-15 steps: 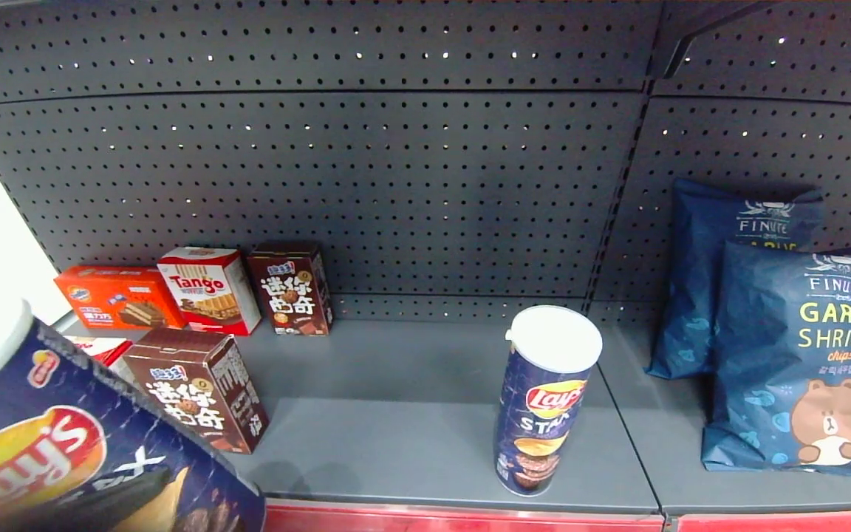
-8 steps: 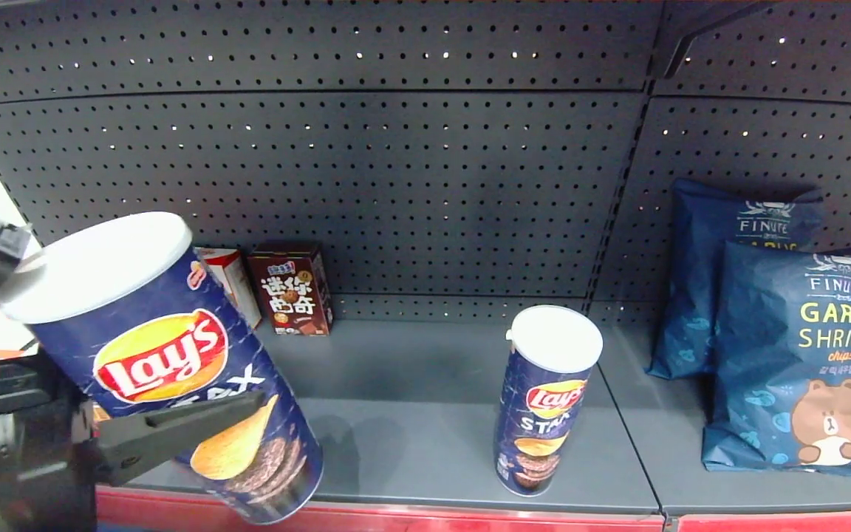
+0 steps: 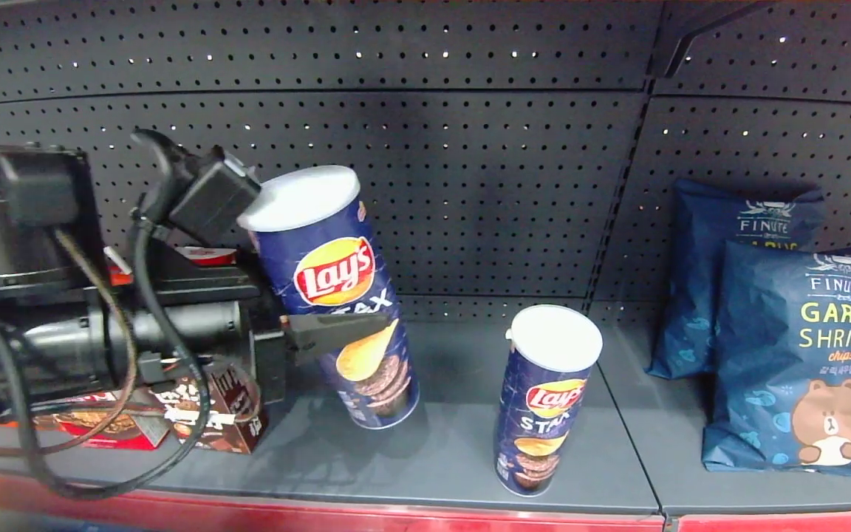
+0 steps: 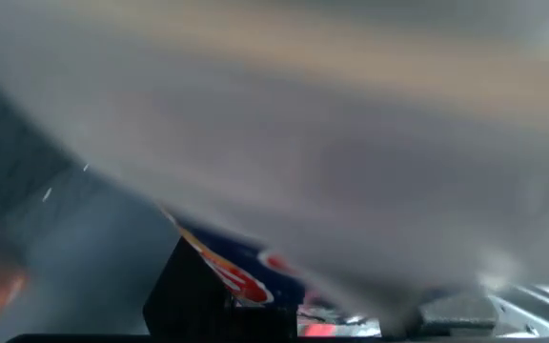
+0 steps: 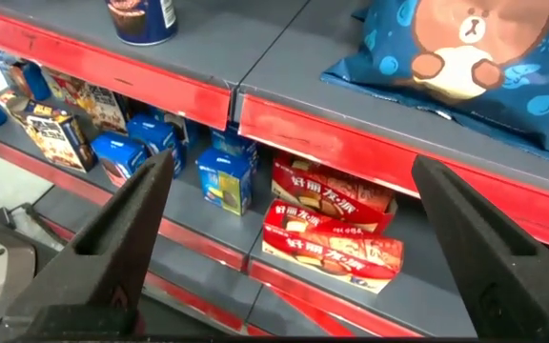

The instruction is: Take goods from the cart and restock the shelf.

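My left gripper [image 3: 344, 325] is shut on a dark blue chips can [image 3: 329, 295] with a white lid, one dark finger [image 3: 337, 336] crossing its front. The can leans with its lid towards the left, and its base is at the grey shelf [image 3: 440, 451], left of centre. I cannot tell whether the base touches the board. A second, matching can [image 3: 547, 399] stands upright to its right. In the left wrist view the held can [image 4: 246, 276] shows blurred and very close. My right gripper [image 5: 303, 257] hangs open and holds nothing, in front of and below the shelf's red edge [image 5: 351, 143].
Two blue chip bags [image 3: 795, 355] lean at the shelf's right. Brown and red snack boxes [image 3: 204, 414] lie under my left arm. A perforated back panel [image 3: 470, 185] closes the rear. The lower shelf holds blue and red boxes [image 5: 332, 229].
My left arm has carried the can level from the front left corner, back and rightwards along the shelf. The arm now hides most of the boxes at the left. The standing can has not moved.
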`<state>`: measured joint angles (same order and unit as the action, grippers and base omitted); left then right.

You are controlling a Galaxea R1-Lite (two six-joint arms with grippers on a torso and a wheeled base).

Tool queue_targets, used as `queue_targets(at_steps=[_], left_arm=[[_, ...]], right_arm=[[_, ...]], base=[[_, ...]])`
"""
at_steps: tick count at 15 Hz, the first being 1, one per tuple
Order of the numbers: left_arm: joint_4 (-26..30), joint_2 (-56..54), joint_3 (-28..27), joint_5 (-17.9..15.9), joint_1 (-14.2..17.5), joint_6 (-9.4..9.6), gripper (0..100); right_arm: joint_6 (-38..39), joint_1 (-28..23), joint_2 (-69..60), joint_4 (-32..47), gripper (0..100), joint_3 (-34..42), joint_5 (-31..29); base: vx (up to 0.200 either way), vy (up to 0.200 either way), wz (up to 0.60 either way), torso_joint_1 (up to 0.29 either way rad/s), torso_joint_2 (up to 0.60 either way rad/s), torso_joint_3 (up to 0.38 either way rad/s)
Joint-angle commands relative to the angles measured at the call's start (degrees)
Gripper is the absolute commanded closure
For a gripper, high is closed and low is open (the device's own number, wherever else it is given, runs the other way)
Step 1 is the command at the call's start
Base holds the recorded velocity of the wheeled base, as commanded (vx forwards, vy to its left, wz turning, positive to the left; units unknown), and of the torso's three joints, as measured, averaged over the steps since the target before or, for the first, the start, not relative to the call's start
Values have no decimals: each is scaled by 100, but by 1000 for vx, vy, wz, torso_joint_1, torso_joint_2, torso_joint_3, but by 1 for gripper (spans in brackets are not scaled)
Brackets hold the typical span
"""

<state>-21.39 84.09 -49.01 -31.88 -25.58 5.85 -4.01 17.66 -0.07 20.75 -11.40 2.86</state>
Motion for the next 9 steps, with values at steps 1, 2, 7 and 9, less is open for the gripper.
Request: queue_targets(at_steps=[1,2,7,9], left_arm=[[-119,863,-373,-73,0,13,100],[-128,1039,-487,-82,9,13,100],[-251,1646,-1094,-521,79,250,100],[-207,1997,-1357,-539,70,584,100]], right_arm=[[6,0,7,-1,0,15,4],[6,0,7,-1,0,15,4],[6,0,7,-1,0,15,4],[6,0,7,-1,0,15,4]], base=[[0,0,0,0,0,0],[0,0,0,0,0,0],[0,0,0,0,0,0],[0,0,0,0,0,0]])
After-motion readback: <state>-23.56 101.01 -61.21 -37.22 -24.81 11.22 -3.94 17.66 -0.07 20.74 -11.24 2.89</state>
